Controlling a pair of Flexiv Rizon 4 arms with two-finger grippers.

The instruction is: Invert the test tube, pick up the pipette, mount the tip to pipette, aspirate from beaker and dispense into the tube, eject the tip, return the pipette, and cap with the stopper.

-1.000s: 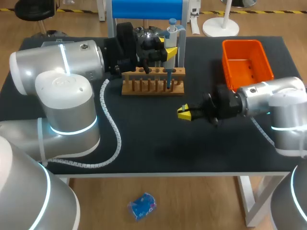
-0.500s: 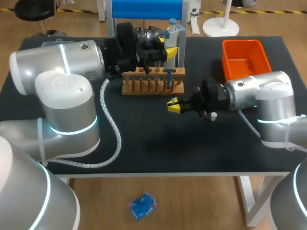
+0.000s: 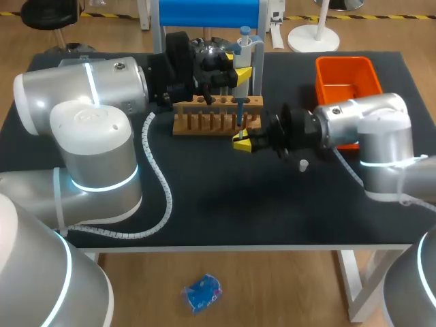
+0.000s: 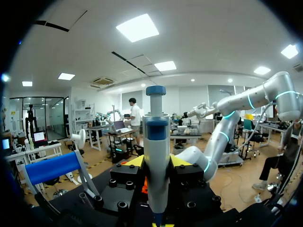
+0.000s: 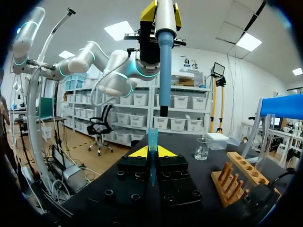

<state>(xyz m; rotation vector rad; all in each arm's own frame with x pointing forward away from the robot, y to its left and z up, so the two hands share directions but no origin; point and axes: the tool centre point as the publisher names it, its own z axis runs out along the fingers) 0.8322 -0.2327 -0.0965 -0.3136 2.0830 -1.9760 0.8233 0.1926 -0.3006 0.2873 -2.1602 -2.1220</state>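
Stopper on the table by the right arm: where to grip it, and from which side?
Probably from straight above, closing on its sides. The small white stopper stands alone on the table, too low for a side approach. The right hand holds the tip now, so that must be mounted first.

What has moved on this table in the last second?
The right end effector, gripping a small blue plastic tip, slid left toward the wooden test tube rack, beneath the white-and-blue pipette. The left end effector kept holding that pipette, unmoved.
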